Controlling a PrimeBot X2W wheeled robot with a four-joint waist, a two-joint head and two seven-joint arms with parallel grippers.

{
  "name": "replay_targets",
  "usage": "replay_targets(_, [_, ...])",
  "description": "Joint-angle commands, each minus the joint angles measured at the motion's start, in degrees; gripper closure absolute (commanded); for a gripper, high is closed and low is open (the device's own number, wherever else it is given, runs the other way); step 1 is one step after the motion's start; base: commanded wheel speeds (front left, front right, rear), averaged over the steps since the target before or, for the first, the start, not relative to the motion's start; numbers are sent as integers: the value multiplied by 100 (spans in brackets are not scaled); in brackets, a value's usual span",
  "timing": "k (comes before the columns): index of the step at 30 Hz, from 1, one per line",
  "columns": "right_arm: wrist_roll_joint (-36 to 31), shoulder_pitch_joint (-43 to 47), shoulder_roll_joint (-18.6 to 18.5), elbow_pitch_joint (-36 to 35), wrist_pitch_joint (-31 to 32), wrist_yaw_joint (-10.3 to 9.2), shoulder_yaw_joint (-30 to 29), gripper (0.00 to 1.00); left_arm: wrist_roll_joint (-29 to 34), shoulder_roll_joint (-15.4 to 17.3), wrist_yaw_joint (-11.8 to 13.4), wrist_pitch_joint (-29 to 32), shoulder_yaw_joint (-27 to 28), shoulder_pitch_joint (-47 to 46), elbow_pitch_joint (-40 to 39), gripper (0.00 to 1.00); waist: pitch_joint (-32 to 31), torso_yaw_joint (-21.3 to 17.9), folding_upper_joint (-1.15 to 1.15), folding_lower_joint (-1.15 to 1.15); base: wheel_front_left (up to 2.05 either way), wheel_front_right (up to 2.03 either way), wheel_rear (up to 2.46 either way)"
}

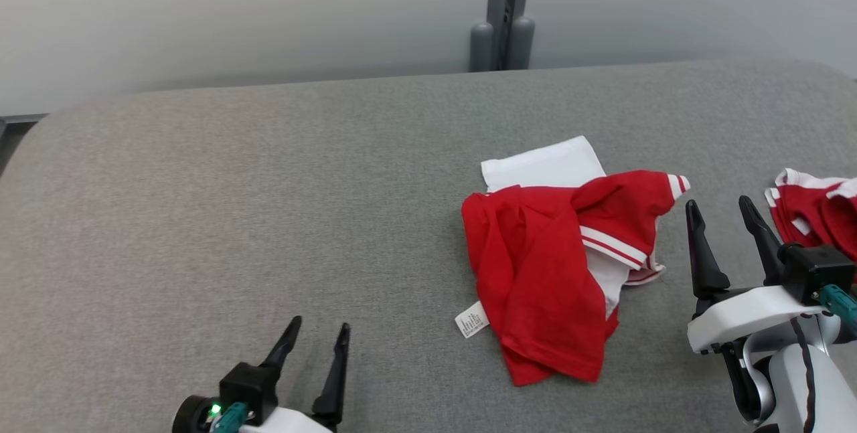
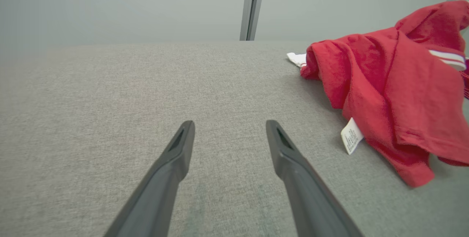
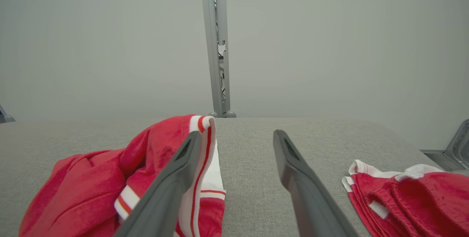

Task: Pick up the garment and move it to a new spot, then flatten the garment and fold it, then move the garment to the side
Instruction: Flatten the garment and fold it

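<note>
On worktop, right of centre: garment lies crumpled, red over white, label poking out. Right gripper just beside it, jaws apart, empty. Left gripper well apart, jaws apart too, empty. Flattening looks next: pinch two separate edges, single layer each, draw outward, low. Count: two grippers, one label, two garments, spare at right edge.

Your head view cuts off the second red garment at the padded table's right edge. The care label's print is too small to read. Red folds hide much of the garment's white part.
</note>
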Motion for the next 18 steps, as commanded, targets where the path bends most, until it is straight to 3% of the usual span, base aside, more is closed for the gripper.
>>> replay_targets(1, [-21, 5, 3, -81, 4, 0, -23, 0, 7, 21, -72, -26, -137, -156, 2, 0, 152, -168, 0, 0, 0, 0, 0])
replay_targets(10, [-26, -84, 46, -217, 4, 0, -80, 0, -106, 23, -433, -26, -1216, -520, 108, 0, 396, -549, 0, 0, 0, 0, 0])
replay_targets(18, [-49, -204, 92, -288, 3, 0, -82, 0, -183, 22, -526, -26, -1755, -1009, 494, 0, 640, -888, 0, 0, 0, 0, 0])
